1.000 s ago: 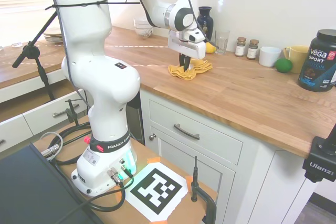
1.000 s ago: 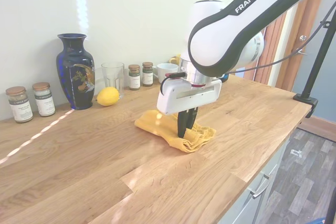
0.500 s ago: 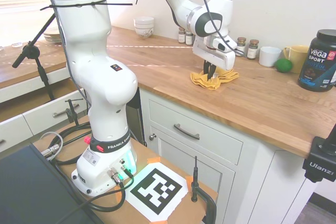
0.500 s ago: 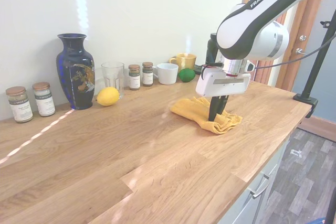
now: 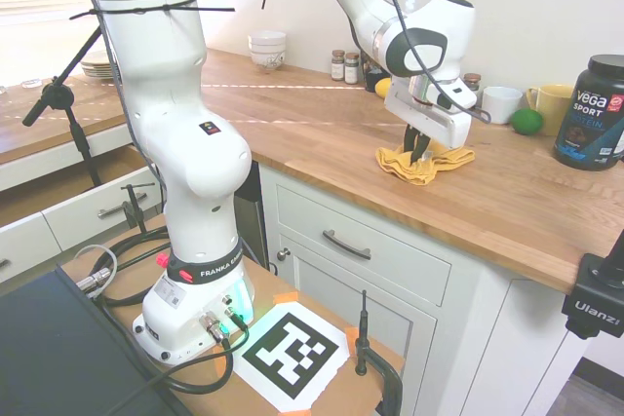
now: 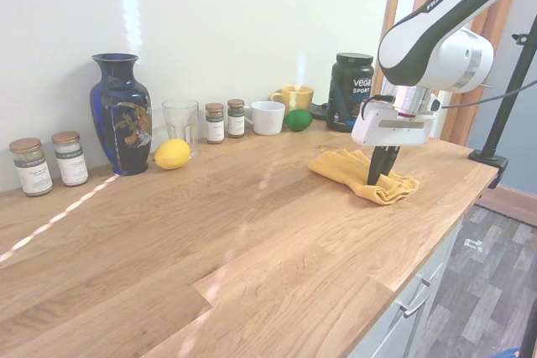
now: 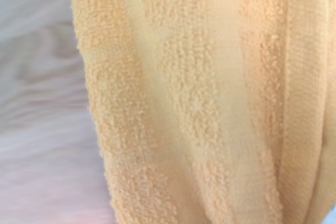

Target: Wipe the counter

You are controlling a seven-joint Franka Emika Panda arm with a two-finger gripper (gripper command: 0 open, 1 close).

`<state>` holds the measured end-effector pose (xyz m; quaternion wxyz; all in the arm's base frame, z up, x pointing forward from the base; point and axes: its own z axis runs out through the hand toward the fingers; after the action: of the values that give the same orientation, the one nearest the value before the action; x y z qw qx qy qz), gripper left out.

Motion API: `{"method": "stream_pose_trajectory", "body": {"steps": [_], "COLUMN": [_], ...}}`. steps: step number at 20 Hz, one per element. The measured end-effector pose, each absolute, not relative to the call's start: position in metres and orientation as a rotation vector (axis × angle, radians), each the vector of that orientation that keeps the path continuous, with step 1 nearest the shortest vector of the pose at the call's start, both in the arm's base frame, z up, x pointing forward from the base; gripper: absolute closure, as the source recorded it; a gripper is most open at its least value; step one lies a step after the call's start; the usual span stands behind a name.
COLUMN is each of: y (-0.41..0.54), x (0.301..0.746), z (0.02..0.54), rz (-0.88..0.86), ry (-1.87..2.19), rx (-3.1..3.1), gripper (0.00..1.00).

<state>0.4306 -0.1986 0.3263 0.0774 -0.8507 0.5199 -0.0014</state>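
warm-brown butcher-block counter (image 6: pixel 210 241) runs along a pale wall over white cabinets with bar handles. the hand (image 6: pixel 383 179) points straight down near the counter's right end in the second exterior view, its dark fingers pressed together into a crumpled yellow towel (image 6: pixel 357 175) that lies bunched on the wood close to the front edge; the fingers look pinched on a fold of it, though the tips are buried in the cloth and hard to make out.

only the second exterior view shows the back row whole: two spice jars (image 6: pixel 49 163) at far left, a dark blue vase (image 6: pixel 122 112), a lemon (image 6: pixel 173 154) just beside a clear glass (image 6: pixel 179 126), two more small jars (image 6: pixel 225 120), a white mug (image 6: pixel 268 117), a yellow mug (image 6: pixel 291 97), a lime (image 6: pixel 299 119) and a black vega sport tub (image 6: pixel 351 90).

the first exterior view sees the same hand (image 5: pixel 421 153) and towel (image 5: pixel 423 162) from the other side, with the arm hiding the vase and glass. it alone shows stacked white bowls (image 5: pixel 267 47) far along the counter (image 5: pixel 487 192) and plates (image 5: pixel 100 67) beyond them, and the cabinet drawer handle (image 5: pixel 347 245) is in view below.

the wrist view holds only blurred yellow terry cloth (image 7: pixel 199 103), a hemmed edge along one side, and a smear of pale counter (image 7: pixel 42 129) too soft to read.
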Motion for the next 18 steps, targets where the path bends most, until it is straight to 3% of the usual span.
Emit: {"method": "stream_pose_trajectory", "body": {"steps": [18], "y": [-0.235], "x": [0.423], "z": [0.344], "rz": [0.004], "ry": [1.581], "rx": [-2.530], "gripper": [1.00]}}
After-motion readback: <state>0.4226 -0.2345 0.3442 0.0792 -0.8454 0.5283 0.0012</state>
